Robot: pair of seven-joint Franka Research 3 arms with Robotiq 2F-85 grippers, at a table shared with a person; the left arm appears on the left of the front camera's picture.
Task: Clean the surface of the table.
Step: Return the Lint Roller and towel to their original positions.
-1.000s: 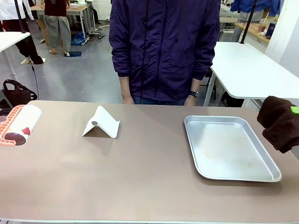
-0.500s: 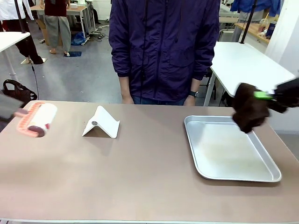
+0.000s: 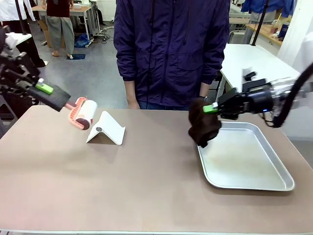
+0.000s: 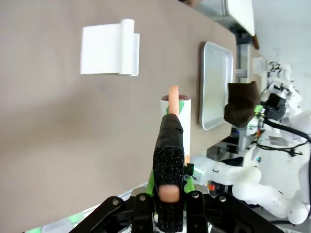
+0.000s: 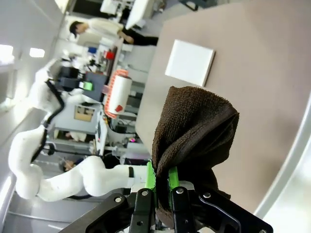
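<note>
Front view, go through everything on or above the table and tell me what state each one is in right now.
Lint roller: held off the table by the shut left claw.
Dark brown cloth: hanging from the shut right claw, over the tray's far-left corner.
Metal tray: flat on the table, nothing in it.
White folded stand: resting on the table, untouched.

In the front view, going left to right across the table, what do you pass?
Left gripper gripping a pink-handled lint roller with a white roll → folded white card stand → dark brown cloth held by the right gripper → shiny rectangular metal tray.
</note>
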